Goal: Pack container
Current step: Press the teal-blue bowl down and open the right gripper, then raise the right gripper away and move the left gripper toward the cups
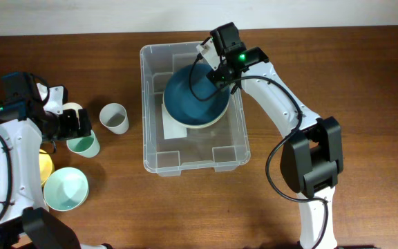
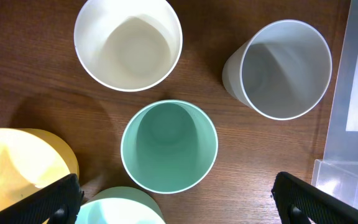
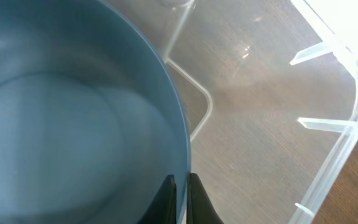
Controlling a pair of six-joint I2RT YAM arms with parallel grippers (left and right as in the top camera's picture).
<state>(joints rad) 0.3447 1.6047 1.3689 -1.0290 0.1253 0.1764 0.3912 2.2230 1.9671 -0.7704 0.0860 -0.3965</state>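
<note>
The clear plastic container (image 1: 230, 149) stands in the middle of the table. My right gripper (image 1: 220, 72) is shut on the rim of a dark blue bowl (image 1: 192, 97) and holds it tilted inside the container, over a cream bowl. In the right wrist view the fingers (image 3: 182, 186) pinch the blue bowl's rim (image 3: 73, 124) above the container floor (image 3: 260, 124). My left gripper (image 1: 71, 124) is open over a green cup (image 1: 83, 145), left of the container. In the left wrist view the green cup (image 2: 168, 146) sits between the wide-open fingers (image 2: 179, 199).
A grey cup (image 1: 115, 117) (image 2: 284, 68), a cream cup (image 2: 128, 42), a yellow bowl (image 1: 45, 164) (image 2: 17, 165) and a pale green bowl (image 1: 65, 188) (image 2: 120, 208) stand round the green cup at the left.
</note>
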